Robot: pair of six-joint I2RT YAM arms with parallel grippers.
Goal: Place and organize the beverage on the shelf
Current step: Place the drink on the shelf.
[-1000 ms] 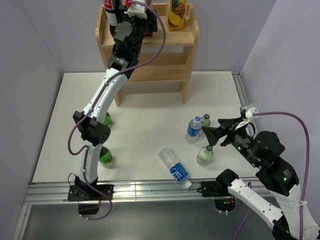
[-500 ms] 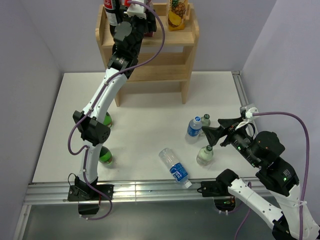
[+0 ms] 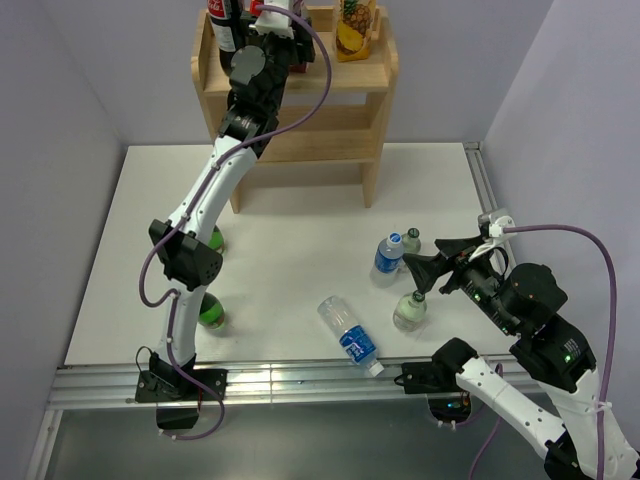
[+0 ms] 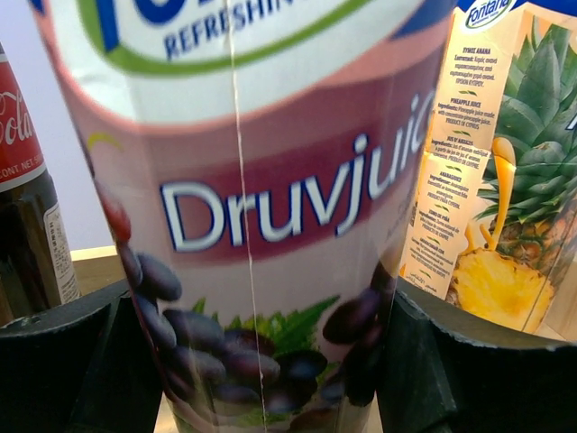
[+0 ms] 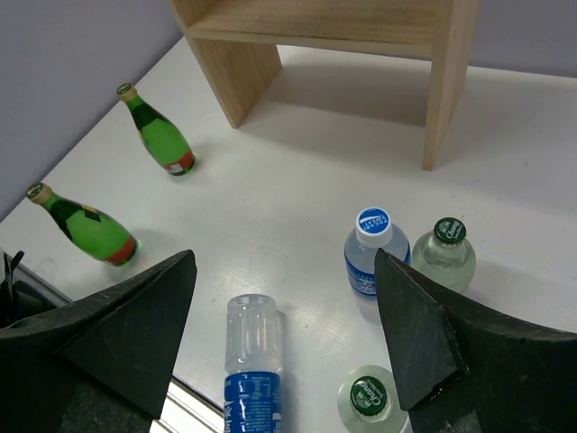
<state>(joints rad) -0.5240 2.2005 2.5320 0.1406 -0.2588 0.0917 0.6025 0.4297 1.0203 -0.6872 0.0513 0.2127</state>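
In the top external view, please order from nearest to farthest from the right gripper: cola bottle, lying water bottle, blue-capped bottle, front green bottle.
From the right gripper:
1. blue-capped bottle, just left of its jaws.
2. lying water bottle, toward the front.
3. front green bottle, far to the left, at the front.
4. cola bottle, on the shelf top.

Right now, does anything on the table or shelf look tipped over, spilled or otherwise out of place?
Only the clear water bottle with the blue label: it lies on its side near the table's front edge, while the blue-capped bottle nearby stands upright. No spill shows.
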